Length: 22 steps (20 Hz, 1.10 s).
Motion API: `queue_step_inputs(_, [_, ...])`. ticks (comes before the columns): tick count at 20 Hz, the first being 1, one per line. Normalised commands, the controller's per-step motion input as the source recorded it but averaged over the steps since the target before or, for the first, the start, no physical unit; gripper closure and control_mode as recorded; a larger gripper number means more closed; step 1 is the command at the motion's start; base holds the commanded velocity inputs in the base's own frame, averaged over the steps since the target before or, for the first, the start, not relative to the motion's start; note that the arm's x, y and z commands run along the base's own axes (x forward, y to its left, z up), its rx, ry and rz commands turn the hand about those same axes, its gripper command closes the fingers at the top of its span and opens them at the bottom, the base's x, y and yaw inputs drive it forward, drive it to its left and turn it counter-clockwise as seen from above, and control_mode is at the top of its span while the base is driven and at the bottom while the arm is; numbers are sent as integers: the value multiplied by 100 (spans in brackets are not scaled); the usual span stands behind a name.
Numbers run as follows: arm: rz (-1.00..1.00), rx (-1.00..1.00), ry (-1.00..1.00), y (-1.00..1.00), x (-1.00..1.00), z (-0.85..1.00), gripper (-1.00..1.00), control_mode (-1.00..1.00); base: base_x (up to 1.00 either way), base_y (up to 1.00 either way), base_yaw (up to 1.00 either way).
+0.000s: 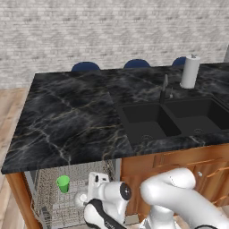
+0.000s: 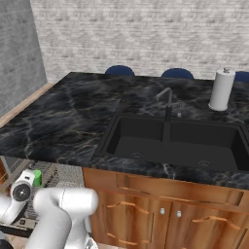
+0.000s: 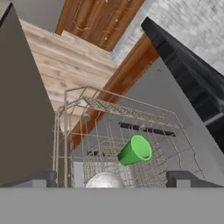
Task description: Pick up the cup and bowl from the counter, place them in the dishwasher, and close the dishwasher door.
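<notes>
With the end effector point(image 3: 111, 178) spread open and empty, the pale grey speckled bowl point(image 3: 105, 180) and beyond it the green tapered plastic cup point(image 3: 135, 150) are seen in the dishwasher's grey wire rack point(image 3: 78, 144), so only door closing is judged left.

Bowl point(image 3: 105, 180) cut off by grey band in hand view; in left base view mostly behind the arm. Cup point(image 2: 37, 178) half hidden behind the gripper, right base view.
</notes>
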Motion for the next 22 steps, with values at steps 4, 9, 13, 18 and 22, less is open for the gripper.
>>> queue_step_inputs(4, [0,24,0,0,-40,33,-100,-100,0,0,0])
queue_step_inputs(9, [-1,-2,2,24,-23,5,-100,-100,0,0,0])
queue_step_inputs(13, [-5,-17,1,46,-35,6,-100,-100,0,0,0])
queue_step_inputs(18, [-6,-15,0,47,-43,19,-100,-100,0,0,0])
queue_step_inputs(22, [-6,-14,0,27,-34,5,-100,-100,0,0,0])
